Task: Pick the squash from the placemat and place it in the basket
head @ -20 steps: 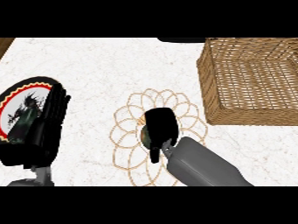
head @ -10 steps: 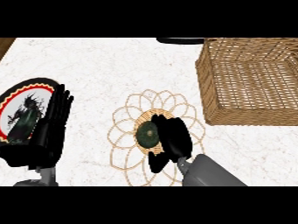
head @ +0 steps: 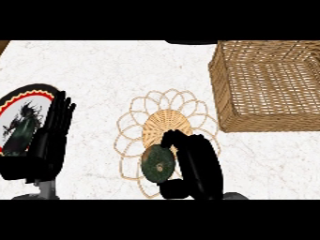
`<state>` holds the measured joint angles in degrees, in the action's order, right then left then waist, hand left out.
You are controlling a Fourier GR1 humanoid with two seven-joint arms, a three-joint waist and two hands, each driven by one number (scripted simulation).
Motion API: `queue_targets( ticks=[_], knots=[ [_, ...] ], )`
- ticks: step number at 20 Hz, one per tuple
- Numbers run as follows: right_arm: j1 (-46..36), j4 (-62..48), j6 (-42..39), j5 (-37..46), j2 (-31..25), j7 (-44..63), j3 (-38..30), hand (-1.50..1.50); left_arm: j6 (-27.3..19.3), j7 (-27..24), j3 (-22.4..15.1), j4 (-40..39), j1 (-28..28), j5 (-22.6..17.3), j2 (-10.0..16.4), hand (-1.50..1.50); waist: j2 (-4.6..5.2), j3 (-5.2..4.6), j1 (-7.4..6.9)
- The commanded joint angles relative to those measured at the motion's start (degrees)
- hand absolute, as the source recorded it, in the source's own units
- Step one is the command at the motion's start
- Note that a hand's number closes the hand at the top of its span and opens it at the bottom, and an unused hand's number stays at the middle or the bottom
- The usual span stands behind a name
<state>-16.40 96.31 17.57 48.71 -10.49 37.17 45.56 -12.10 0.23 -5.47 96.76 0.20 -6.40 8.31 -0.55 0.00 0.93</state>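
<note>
Squash (head: 156, 164), dark green and round, shows over the lower left part of the woven placemat (head: 163, 124), close to its looped border. The right hand (head: 197, 164) is wrapped round it from the right side. Its black fingers (head: 171, 137) hook over the top of the squash and its thumb comes in underneath, so the squash is pinched between them with only its left face showing. From this steep angle I cannot tell whether the squash rests on the mat or is held just clear of it.

The placemat lies flat on the pale speckled counter (head: 100, 70), its tight straw-coloured middle ringed by open petal loops. Beyond it, toward the far right, stands the wicker basket (head: 280, 123), square and deep, its near left corner just beside the mat's edge. Only its woven floor shows inside.

Well apart on the other side lies a plate (head: 10, 101) with a red and yellow rim and a dark figure in its middle. The left hand (head: 41, 145) rests over the plate's right edge, fingers straight and holding nothing.
</note>
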Motion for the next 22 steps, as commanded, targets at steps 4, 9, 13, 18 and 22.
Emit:
queue_targets(
  ticks=[4,9,13,18,22],
  knots=[
    [6.0,28.8,-5.6,0.7,-4.8,7.9,-2.4,1.50,1.0,-2.5,-0.1,-0.2,3.3,-0.1,-0.6,0.00,0.18,-0.03,0.00],
    [2.1,39.3,-18.5,-1.6,-3.1,19.3,-9.4,1.50,1.5,-1.6,-0.6,0.8,3.3,0.8,-0.6,0.00,0.39,-0.05,-0.86],
    [3.2,39.5,-21.8,-2.4,-5.1,20.8,-16.4,1.50,0.9,0.1,-0.6,0.7,1.0,1.4,-1.4,0.00,0.51,-0.02,-0.84],
    [5.0,36.6,-24.7,-1.7,-10.7,16.0,-23.0,1.50,2.5,-2.3,3.1,-3.7,-1.9,-0.4,-0.6,0.00,0.59,0.00,-0.68],
    [7.0,36.5,-27.8,-10.3,-15.5,9.8,-35.6,1.50,2.9,1.2,3.0,-0.4,-1.9,-0.2,0.2,0.00,0.55,0.04,-0.72]
  ],
)
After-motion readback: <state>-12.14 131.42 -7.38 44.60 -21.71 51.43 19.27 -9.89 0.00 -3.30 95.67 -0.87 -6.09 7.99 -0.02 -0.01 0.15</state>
